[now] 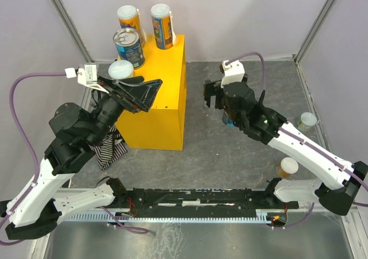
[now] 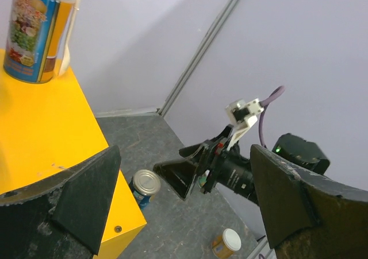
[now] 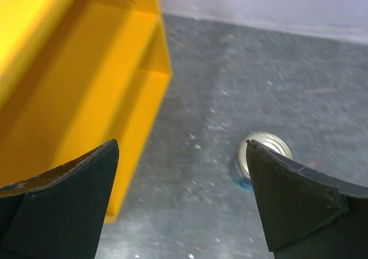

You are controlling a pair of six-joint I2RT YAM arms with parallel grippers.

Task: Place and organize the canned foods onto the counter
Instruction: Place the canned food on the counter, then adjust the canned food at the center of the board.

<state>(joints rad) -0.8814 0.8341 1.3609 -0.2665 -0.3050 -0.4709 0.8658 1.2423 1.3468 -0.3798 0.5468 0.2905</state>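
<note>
Top external: cans [image 1: 129, 47] stand upright on the counter [image 1: 167, 92].

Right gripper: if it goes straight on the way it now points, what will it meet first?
Probably the bare grey table, between the yellow box and the silver-topped can. The can lies close beside the right gripper, so a brush is possible; depth is unclear.

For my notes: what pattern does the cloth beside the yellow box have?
The cloth is black-and-white striped; top external view.
</note>
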